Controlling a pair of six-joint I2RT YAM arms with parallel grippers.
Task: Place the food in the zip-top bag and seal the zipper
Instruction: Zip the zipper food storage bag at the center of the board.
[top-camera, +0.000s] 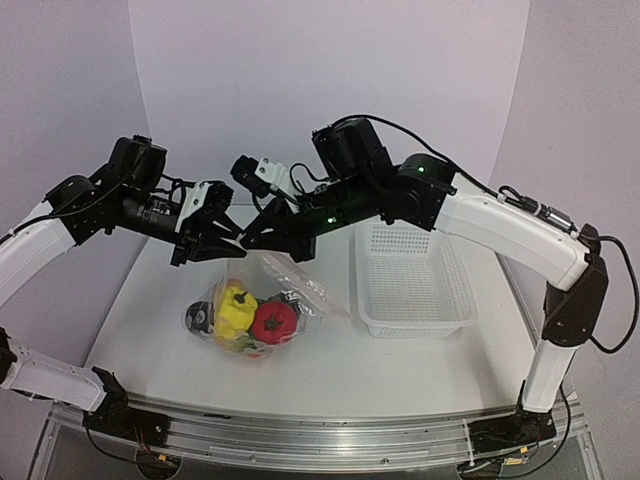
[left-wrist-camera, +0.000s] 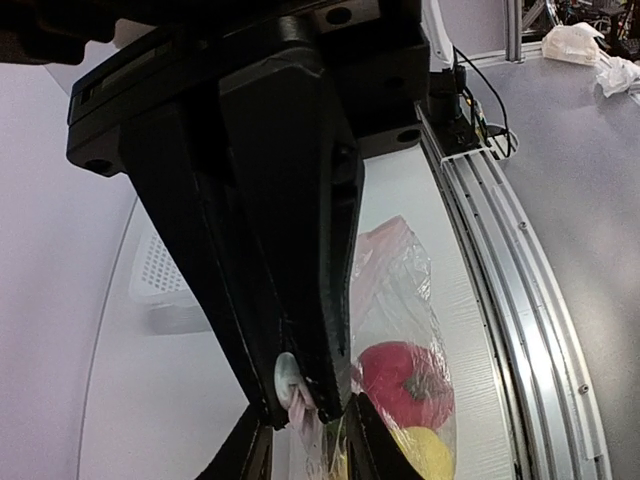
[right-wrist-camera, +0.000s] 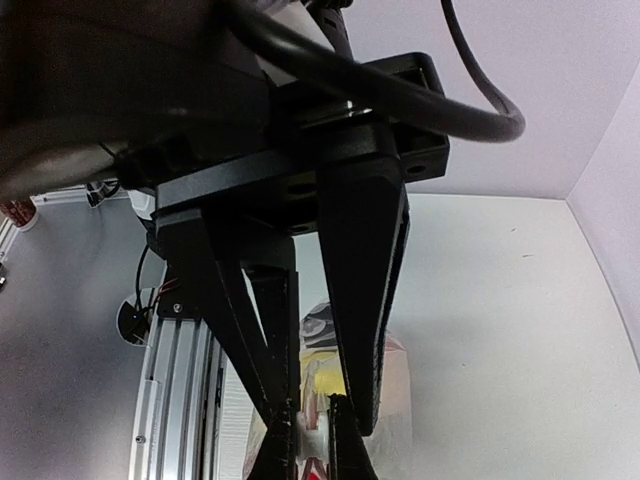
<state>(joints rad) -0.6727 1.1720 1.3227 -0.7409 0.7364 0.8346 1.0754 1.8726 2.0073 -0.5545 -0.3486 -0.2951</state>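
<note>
To the right of my work sits the white perforated plastic basket (top-camera: 415, 323), near the bag but apart from it, on the white table (top-camera: 150, 330). Nothing else crowds the spot except my own two arms, meeting nose to nose. The clear dotted zip-top bag (top-camera: 300, 292) lies below their tips, its upper edge drawn up to them. A yellow toy pepper (top-camera: 236, 306), a red toy tomato (top-camera: 274, 322) and a dark round piece (top-camera: 203, 318) are inside. The right gripper (right-wrist-camera: 312, 405) is pinched tight on that raised edge. The left gripper (left-wrist-camera: 300, 408) stands a slit apart with film at its tips, and I cannot tell whether it grips. The zipper I cannot make out.
</note>
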